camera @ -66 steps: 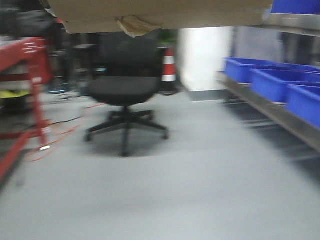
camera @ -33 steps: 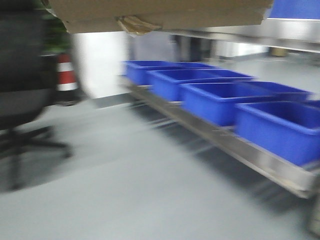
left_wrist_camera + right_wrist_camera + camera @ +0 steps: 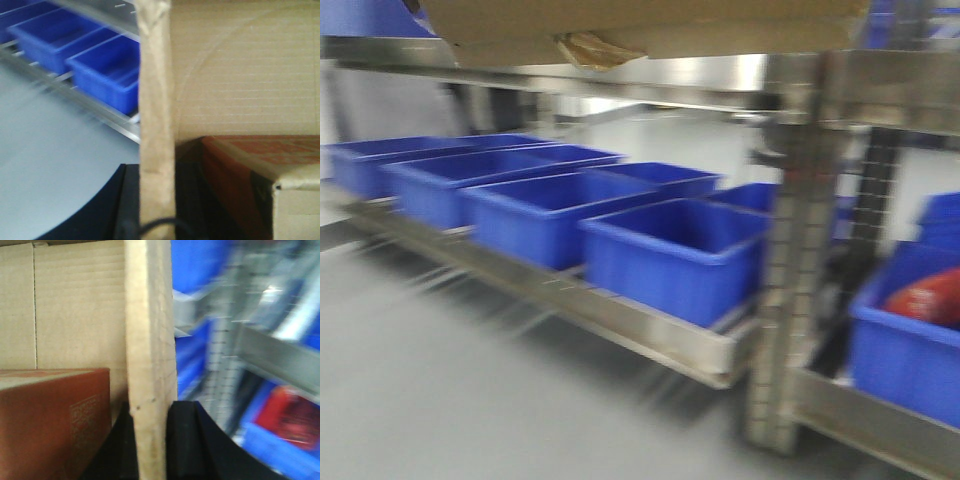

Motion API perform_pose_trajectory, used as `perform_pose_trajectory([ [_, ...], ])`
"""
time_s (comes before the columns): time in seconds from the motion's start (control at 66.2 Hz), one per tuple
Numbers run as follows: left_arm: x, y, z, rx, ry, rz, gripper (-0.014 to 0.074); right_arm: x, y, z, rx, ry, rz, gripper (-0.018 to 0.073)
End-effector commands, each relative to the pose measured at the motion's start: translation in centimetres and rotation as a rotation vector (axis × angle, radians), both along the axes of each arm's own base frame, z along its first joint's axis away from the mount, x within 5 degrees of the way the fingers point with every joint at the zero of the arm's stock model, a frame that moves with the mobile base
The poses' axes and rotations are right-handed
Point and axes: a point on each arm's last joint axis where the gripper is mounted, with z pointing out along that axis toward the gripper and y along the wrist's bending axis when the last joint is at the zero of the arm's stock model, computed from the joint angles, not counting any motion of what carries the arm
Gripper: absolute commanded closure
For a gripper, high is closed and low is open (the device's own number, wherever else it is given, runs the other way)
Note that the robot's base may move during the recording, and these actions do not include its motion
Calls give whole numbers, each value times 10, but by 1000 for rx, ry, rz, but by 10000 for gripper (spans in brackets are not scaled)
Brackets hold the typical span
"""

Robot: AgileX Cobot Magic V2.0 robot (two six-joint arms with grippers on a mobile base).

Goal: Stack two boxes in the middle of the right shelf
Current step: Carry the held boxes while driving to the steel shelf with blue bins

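1. Note that the front view is smeared by blur; read fine detail with care.
2. Find the carton (image 3: 640, 25) along the top edge of the front view. You see only its underside and lower face, with a tuft of tape (image 3: 585, 48) hanging from it.
3. Check the left gripper (image 3: 156, 220). Its dark fingers sit on both sides of an upright cardboard edge of the carton and pinch it.
4. Check the right gripper (image 3: 150, 440). Its fingers likewise clamp an upright cardboard edge between them.
5. Note the red-brown box (image 3: 50, 425) low in both wrist views, just beside the carton's inner face. Whether the two touch cannot be told.
6. Locate the shelf (image 3: 700, 80). Its shiny board runs behind and just below the carton's lower edge in the front view. The carton does not rest on it.
7. Observe the lower board (image 3: 640, 330). A row of blue bins (image 3: 670, 255) stands on it, side by side.
8. Observe the perforated upright (image 3: 790, 260) at the right end of that row.
9. Right of the upright, another blue bin holds a red item (image 3: 925, 297); blur hides what it is.
10. The grey floor (image 3: 440, 400) fills the lower left.
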Motion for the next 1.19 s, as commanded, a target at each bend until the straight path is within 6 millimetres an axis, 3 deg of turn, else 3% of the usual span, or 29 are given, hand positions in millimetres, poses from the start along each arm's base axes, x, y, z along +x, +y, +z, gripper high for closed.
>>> perform_pose_trajectory([
  [0.0,-1,5,6,34,-42,17,707,-9,-5,18,18,-97,-1,721],
  [1.179,-1,5,6,34,-42,17,707,-9,-5,18,18,-97,-1,721],
])
